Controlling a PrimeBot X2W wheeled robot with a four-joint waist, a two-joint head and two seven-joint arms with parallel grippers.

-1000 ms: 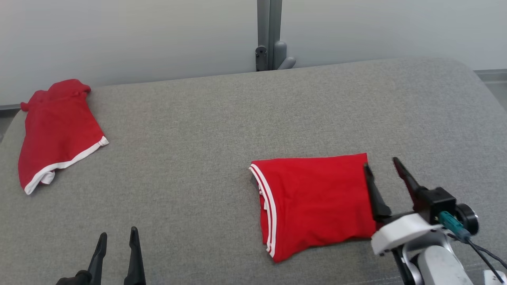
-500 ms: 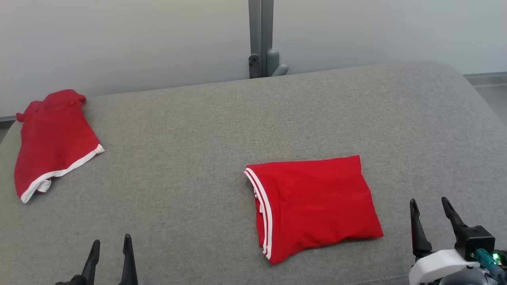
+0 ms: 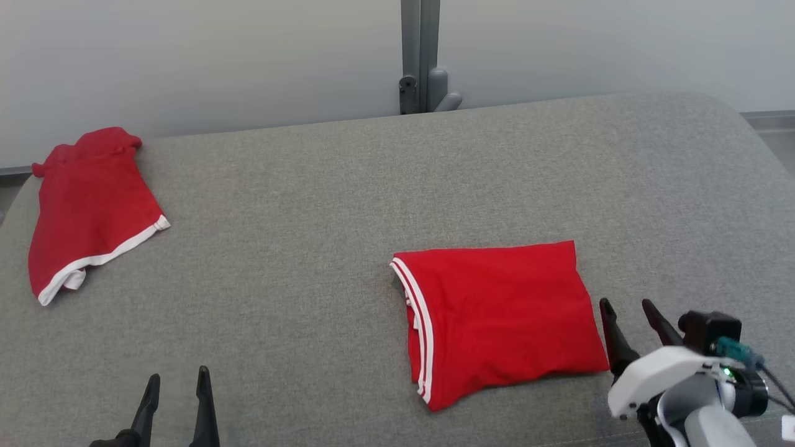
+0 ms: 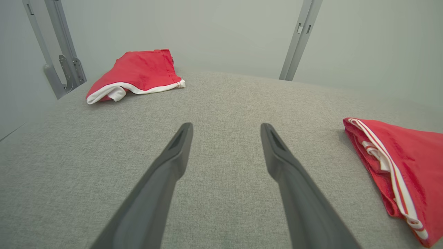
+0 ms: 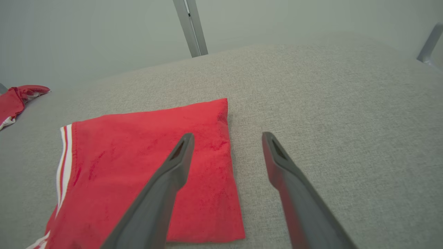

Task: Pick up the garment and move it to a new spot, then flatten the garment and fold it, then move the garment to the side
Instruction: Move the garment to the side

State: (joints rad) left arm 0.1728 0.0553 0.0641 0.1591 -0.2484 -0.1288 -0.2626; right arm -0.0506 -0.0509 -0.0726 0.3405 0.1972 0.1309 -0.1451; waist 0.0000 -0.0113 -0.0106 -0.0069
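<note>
Garment [image 3: 497, 316]: red, folded, flat on the grey surface [image 3: 298, 205]. Head view: garment at 5 o'clock; right jaws open, just beside its 3 o'clock edge; left jaws open at 7 o'clock. Left wrist view: garment at 3 o'clock. Right wrist view: garment at 8 o'clock.

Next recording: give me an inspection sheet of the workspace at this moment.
Surface: grey fabric surface, flat, nothing spilled.
Job's things: folded red garment, white stripes on its left edge, right of centre.
Clutter: second red garment, white-trimmed, far left corner.
Grippers: left gripper open, empty, over bare fabric; right gripper open, empty, at the folded garment's right edge.
Cables: dark cable with teal plug at the right wrist.
Surroundings: pale wall, grey metal post behind the surface.
</note>
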